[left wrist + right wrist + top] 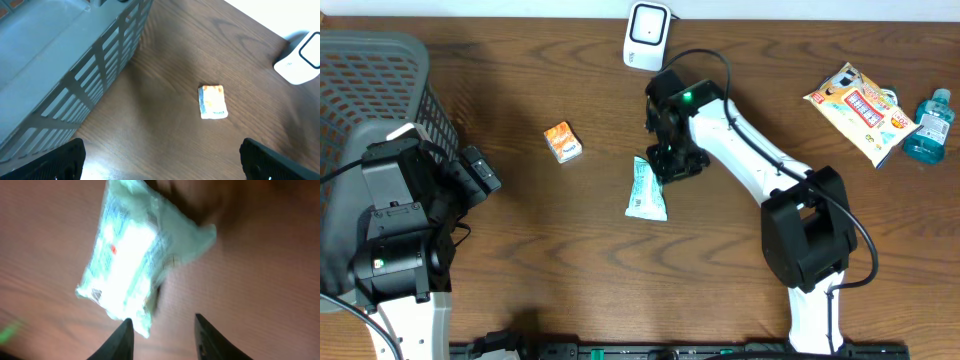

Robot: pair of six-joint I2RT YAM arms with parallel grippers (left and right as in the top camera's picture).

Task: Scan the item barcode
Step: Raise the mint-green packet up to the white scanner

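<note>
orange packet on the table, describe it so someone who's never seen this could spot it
Start at the grey mesh basket at the far left of the overhead view and move right toward the white scanner. The orange packet lies alone on bare wood between them, nearer the robot than the scanner. It is the smallest item and mostly orange; the nearby pouch is longer and pale green.

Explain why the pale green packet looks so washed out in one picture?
Right wrist view: the pale green packet glares white at its middle and looks blurred; overhead view: it is sharp and evenly lit.
</note>
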